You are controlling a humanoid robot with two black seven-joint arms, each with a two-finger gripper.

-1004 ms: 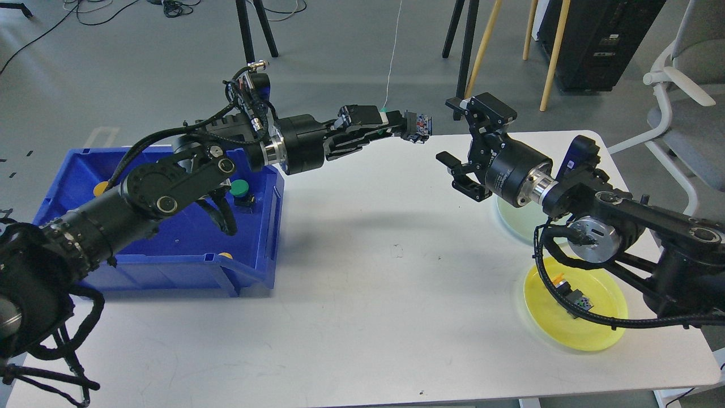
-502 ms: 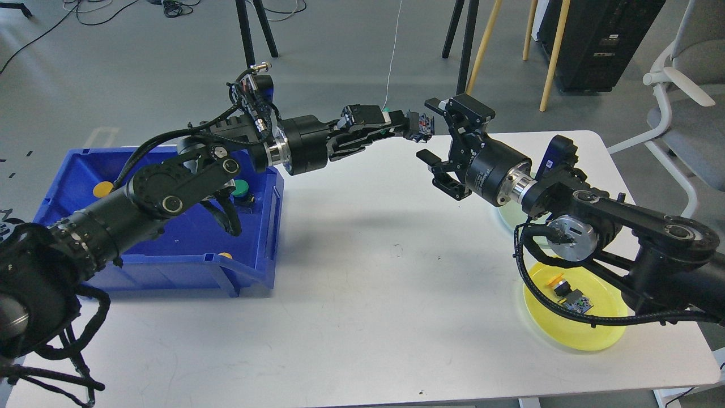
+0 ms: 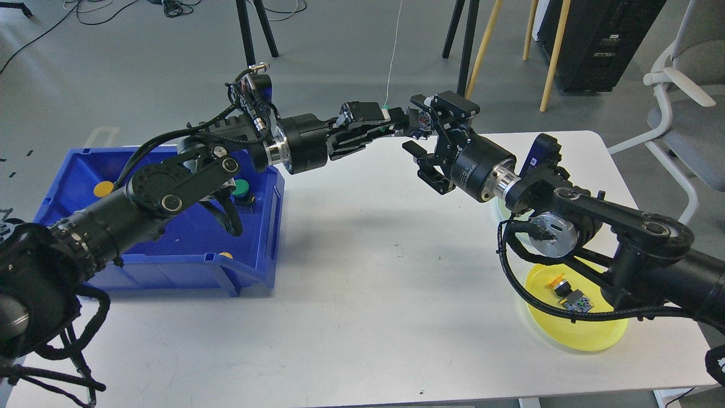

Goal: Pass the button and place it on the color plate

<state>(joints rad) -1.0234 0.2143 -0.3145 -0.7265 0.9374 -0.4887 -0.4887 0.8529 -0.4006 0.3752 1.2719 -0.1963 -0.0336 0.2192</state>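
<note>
My left gripper [image 3: 409, 123] reaches out over the far side of the white table [image 3: 362, 294] and is shut on a small black button [image 3: 422, 120] with blue and red parts. My right gripper [image 3: 419, 128] is open. Its upper finger is above the button and its lower finger below it, so the button lies between them. I cannot tell whether they touch it. The yellow plate [image 3: 583, 331] at the front right holds a yellow-capped button [image 3: 561, 285] and a small dark part [image 3: 576, 304]. A pale green plate [image 3: 500, 210] is mostly hidden behind my right arm.
A blue bin [image 3: 249, 266] stands at the left with a green button [image 3: 241, 188] and yellow buttons [image 3: 103, 187] inside. Tripod legs and wooden poles stand beyond the table's far edge. An office chair [image 3: 688, 107] is at the far right.
My right gripper has moved left and slightly up toward the left gripper, until its open fingers lie on either side of the held button. The left gripper has barely moved.
</note>
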